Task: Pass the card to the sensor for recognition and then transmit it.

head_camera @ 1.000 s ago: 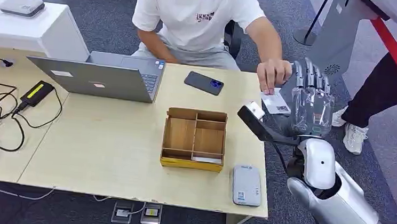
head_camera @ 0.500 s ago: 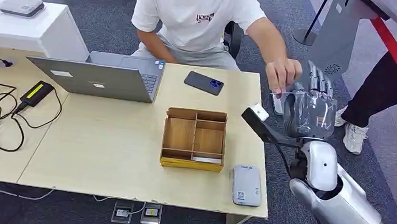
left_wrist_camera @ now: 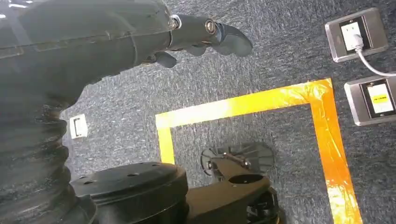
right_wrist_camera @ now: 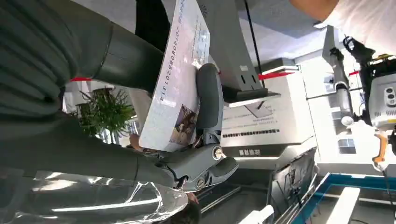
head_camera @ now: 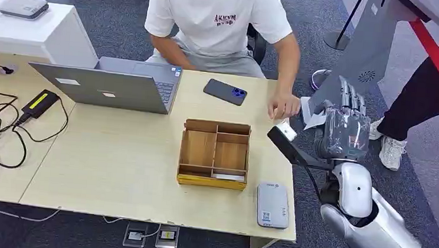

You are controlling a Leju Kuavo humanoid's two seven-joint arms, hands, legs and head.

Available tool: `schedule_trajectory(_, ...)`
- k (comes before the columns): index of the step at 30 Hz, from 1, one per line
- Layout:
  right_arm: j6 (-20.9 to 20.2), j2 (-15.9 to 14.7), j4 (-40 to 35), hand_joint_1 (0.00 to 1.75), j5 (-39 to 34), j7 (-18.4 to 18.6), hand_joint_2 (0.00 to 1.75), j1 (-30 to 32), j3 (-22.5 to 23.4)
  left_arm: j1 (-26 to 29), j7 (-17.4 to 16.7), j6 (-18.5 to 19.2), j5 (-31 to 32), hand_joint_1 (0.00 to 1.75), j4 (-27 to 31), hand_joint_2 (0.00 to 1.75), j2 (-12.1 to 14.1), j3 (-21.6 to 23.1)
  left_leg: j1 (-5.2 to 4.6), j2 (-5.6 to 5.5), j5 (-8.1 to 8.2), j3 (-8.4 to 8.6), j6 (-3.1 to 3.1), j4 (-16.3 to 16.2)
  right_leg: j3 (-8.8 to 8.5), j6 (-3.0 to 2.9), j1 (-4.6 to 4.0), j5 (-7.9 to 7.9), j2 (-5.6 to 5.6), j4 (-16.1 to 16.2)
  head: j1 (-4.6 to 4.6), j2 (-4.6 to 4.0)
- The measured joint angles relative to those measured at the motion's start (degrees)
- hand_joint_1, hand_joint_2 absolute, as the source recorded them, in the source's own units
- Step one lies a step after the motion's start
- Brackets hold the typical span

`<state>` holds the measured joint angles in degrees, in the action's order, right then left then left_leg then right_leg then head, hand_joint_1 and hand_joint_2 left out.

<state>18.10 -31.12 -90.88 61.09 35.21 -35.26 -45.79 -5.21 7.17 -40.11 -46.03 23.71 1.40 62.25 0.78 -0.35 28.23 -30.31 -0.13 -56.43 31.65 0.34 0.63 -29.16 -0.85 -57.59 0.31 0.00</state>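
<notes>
Holding the card upright, right hand has it pinched between thumb and fingers, raised off the desk's far right corner. Card's white edge shows just beside the seated person's hand. Grey sensor lies flat at the near right corner, nearer the robot than the hand and inboard of it; likely the card must come back and down, face flattened toward it. Left hand hangs over carpet, fingers apart, nothing in it.
</notes>
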Motion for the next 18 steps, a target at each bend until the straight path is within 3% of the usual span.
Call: schedule_trajectory(18,5.16,0.74,-3.98,1.75,-3.32,-0.61,1.75,15.02,0.11,1.44,2.27,0.00,-0.09,0.00,-0.07,1.75,-0.94,-1.05,0.00,-0.04,0.02,-0.03,0.02,0.00,-0.02,0.00,0.00,0.00,-0.03,0.00,0.00,0.00)
